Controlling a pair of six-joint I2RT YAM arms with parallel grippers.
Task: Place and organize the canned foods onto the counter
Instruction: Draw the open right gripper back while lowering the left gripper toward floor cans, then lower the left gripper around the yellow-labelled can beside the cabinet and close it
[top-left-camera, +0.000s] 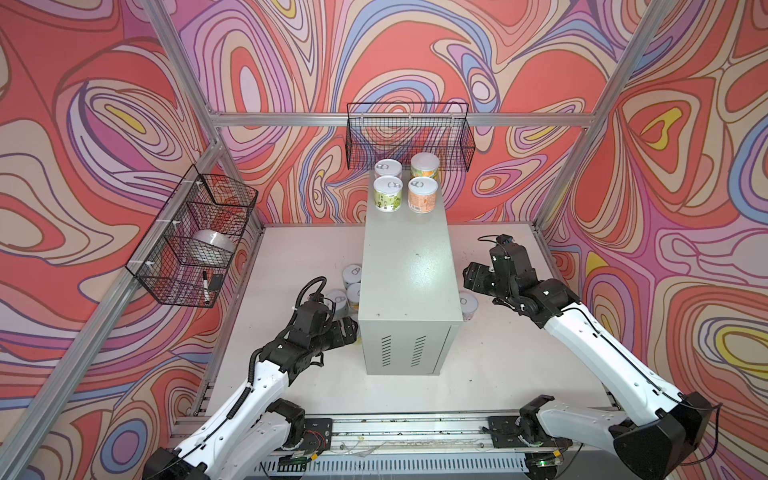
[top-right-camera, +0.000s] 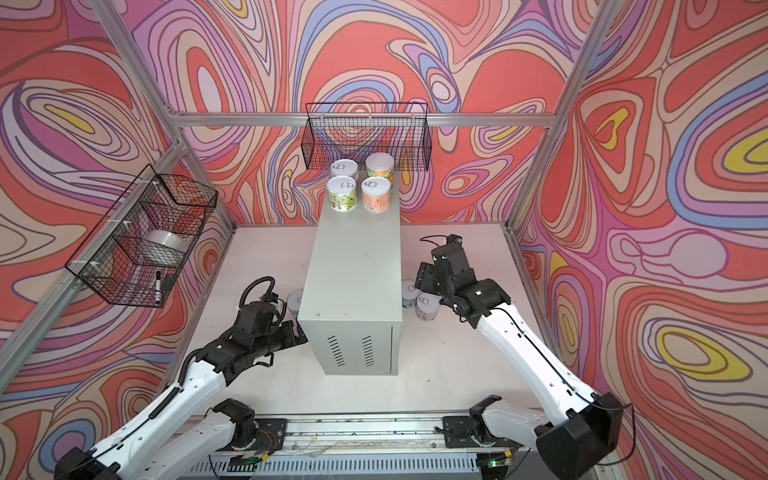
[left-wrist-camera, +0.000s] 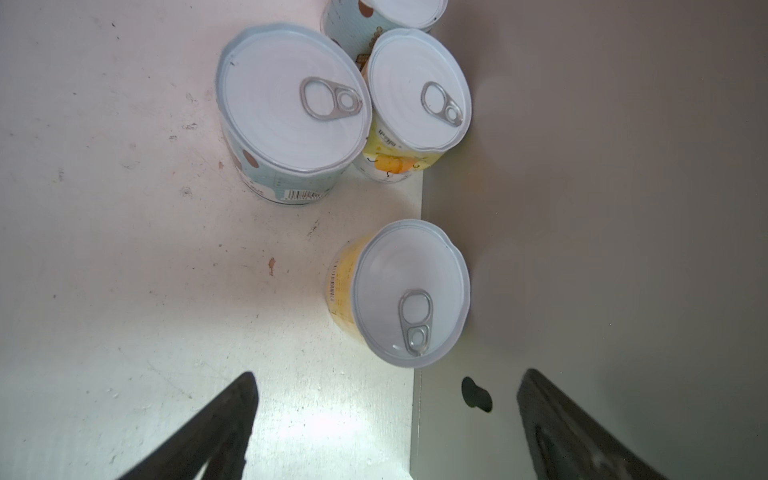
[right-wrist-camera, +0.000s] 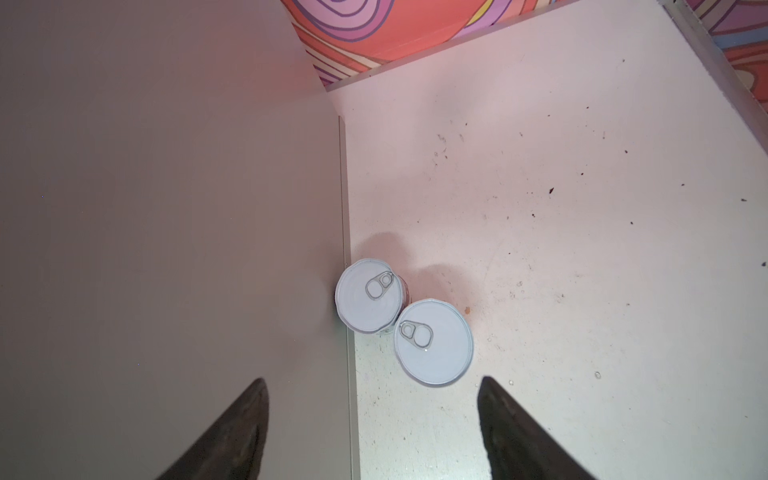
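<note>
Left claw (left-wrist-camera: 388, 374) gapes toward the yellow can (left-wrist-camera: 409, 291) hugging the counter (left-wrist-camera: 623, 208); right claw (right-wrist-camera: 372, 379) also apart (four cans (top-left-camera: 388, 193) shelved). Next, I'd straddle it, then clamp.

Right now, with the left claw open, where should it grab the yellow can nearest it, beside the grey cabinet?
Grip the yellow can round its label wall, just under the lid, coming down from above. It stands upright, close against the grey cabinet, so the left claw probably fits only across the two free sides, pinching along that wall.
</note>
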